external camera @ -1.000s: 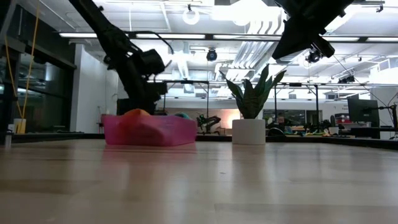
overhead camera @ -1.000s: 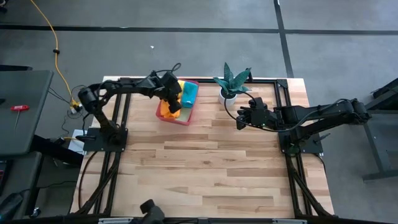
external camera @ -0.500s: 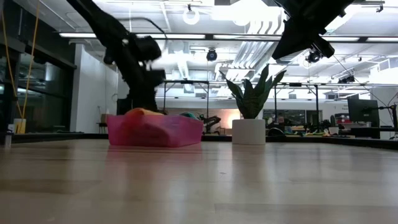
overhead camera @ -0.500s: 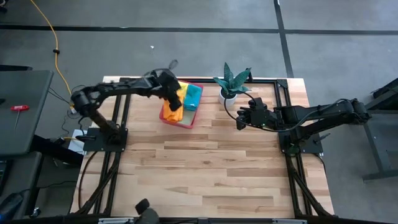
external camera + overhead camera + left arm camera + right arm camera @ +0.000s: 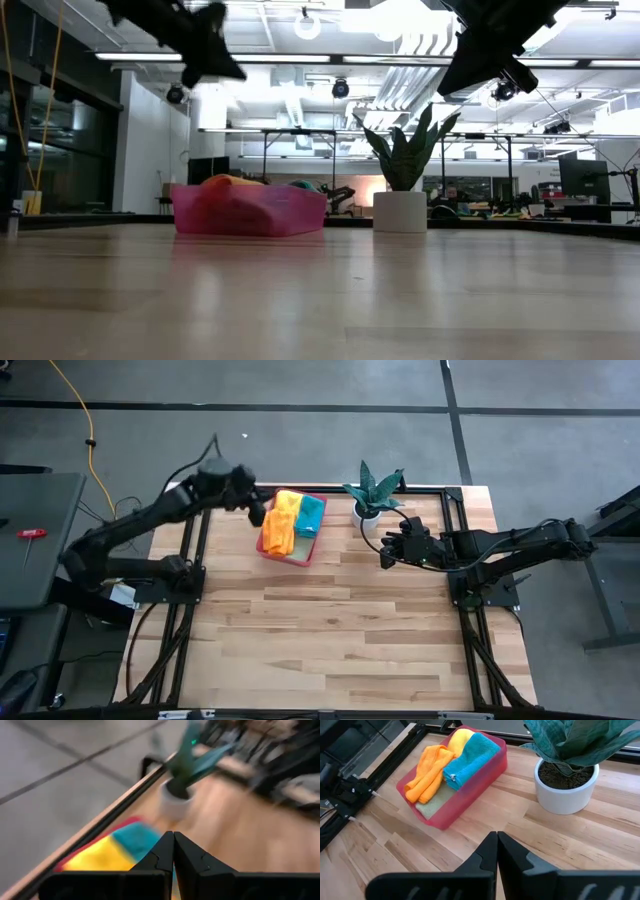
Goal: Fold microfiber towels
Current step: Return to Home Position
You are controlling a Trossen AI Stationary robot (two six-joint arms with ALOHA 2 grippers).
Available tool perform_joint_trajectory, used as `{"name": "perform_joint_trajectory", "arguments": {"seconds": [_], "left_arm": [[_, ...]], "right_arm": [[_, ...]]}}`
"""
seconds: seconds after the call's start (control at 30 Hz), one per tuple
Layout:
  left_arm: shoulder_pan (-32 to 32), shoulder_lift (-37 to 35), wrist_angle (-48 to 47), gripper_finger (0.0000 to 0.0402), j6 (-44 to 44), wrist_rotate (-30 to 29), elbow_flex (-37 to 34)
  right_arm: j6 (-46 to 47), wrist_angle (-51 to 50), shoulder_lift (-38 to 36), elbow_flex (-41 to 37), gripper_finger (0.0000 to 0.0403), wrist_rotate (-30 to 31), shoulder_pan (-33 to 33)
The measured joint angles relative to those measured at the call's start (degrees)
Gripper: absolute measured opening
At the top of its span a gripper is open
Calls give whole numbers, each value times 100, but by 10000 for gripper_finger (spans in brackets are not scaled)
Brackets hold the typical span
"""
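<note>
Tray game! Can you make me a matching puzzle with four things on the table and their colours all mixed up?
Things:
1 tray
2 flowerpot
3 towel nearest the flowerpot
4 rumpled towel on the green towel

Colours:
a orange
b white
c pink
d teal

Pairs: 1-c, 2-b, 3-d, 4-a

Grey concrete floor (image 5: 300, 445); bright ceiling lights (image 5: 400, 15), seemingly fluorescent.
</note>
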Motion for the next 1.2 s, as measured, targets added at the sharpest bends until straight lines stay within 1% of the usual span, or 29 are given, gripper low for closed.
{"name": "perform_joint_trajectory", "arguments": {"seconds": [0.07,0.13,0.27,0.37,0.43,0.5,0.57,0.6,0.7,0.8,0.83,0.93,1.03,1.2], "left_arm": [[-404,-436,294,0,-359,-46,-250],[-944,-859,723,0,-801,-275,-586],[-2324,-1567,1902,0,-1587,-860,-1488],[-3453,-1846,2855,0,-1987,-1498,-2193],[-4116,-1988,3183,0,-2052,-2093,-2542],[-4574,-2110,3273,0,-1950,-2584,-2728],[-4715,-2275,3162,0,-1726,-2781,-2807],[-4710,-2391,3058,0,-1677,-2776,-2811],[-4522,-2757,2709,0,-1619,-2585,-2799],[-4296,-3109,2126,0,-1618,-2370,-2807],[-4230,-3211,2095,0,-1618,-2288,-2863],[-4094,-3596,2113,0,-1661,-1930,-3209],[-4041,-3982,2334,0,-1818,-1625,-3655],[-4036,-4548,2377,0,-1961,-1664,-4253]], "right_arm": [[1,1,0,0,0,0,2],[0,2,0,0,0,-3,14],[-47,8,0,0,0,-88,14],[-179,43,0,0,0,-169,14],[-192,42,0,0,0,-191,14],[-197,46,0,0,0,-231,14],[-268,72,0,0,0,-306,14],[-324,112,0,0,0,-352,14],[-550,300,0,0,0,-561,14],[-963,666,0,0,0,-908,14],[-1112,803,0,0,0,-1032,14],[-1554,1191,0,0,0,-1388,14],[-2041,1355,0,0,0,-1722,14],[-2244,1107,0,0,0,-2287,15]]}}
